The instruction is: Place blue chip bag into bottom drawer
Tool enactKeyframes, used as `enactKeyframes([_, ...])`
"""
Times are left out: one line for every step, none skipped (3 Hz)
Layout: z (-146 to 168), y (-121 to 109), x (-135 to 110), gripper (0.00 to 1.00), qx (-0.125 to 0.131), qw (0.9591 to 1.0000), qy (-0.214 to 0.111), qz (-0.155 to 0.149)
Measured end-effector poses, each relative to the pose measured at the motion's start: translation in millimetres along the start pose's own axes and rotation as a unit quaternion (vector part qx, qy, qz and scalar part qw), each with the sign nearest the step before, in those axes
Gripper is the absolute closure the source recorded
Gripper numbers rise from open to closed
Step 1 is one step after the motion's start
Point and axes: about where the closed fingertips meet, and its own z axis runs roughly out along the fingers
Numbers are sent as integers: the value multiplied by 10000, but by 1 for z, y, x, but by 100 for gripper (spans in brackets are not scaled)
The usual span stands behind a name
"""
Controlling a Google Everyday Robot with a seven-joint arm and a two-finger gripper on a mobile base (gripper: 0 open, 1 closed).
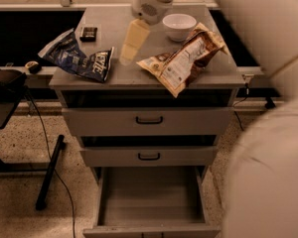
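The blue chip bag (78,57) lies crumpled on the left side of the cabinet top, its left end hanging over the edge. The bottom drawer (151,198) is pulled out and shows a plain grey interior. My gripper (127,46) hangs over the middle of the cabinet top, just right of the blue chip bag and left of the tan bag, well above the surface. My arm reaches in from the upper right.
A large tan-and-brown chip bag (184,58) lies on the right of the cabinet top (139,76). A white bowl (179,26) stands behind it. A small dark object (88,32) lies at the back left. Two upper drawers with black handles (149,120) are closed. My arm fills the right side.
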Motion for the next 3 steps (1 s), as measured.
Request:
enactKeyframes([51,-10,-61,0,-132,9995,49,-297])
enactKeyframes([104,-17,-78,0,-169,9993,186,-292])
enactKeyframes([146,-18,-83,9,-316,9992,162,-184])
